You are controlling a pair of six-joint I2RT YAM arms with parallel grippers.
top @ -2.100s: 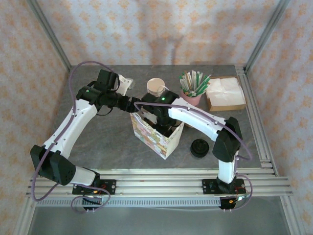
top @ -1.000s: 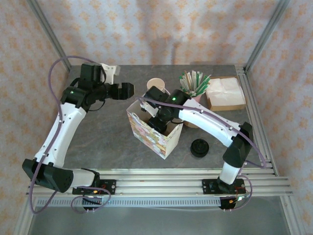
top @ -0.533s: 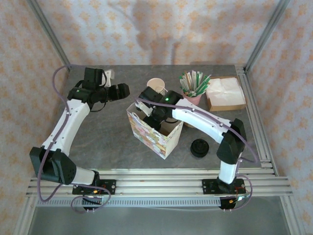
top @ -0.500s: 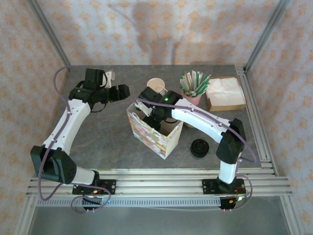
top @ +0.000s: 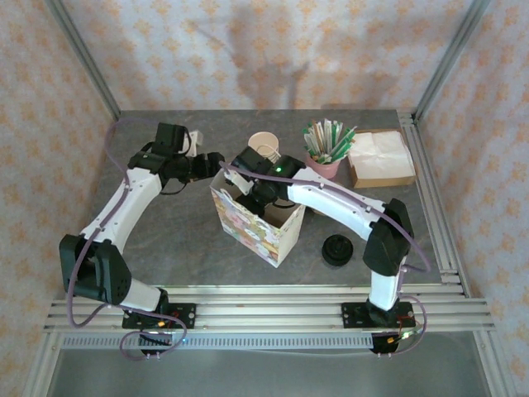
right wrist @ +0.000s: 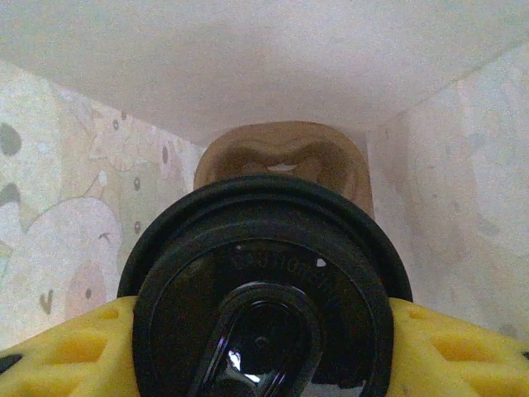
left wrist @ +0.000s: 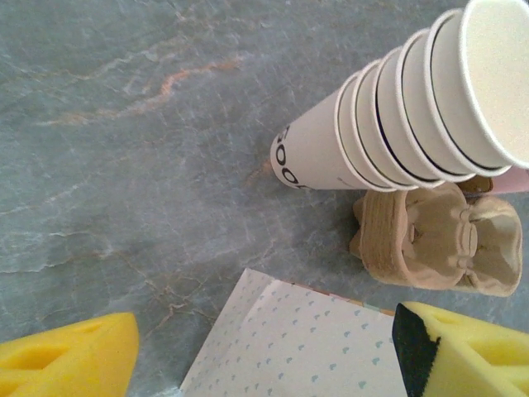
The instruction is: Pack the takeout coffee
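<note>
My right gripper [right wrist: 264,351] is clamped on the coffee [right wrist: 263,285] by its lid, inside the bag [top: 248,227], lined up over the carrier [right wrist: 281,157]. My left gripper [left wrist: 264,343] is wide open and empty by the rim, probably to steady it.

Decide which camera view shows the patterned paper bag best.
The top external view: the whole patterned paper bag stands open, seen from above. The left wrist view catches one panel; the right wrist view looks inside, at its walls around the lidded coffee cup.
</note>
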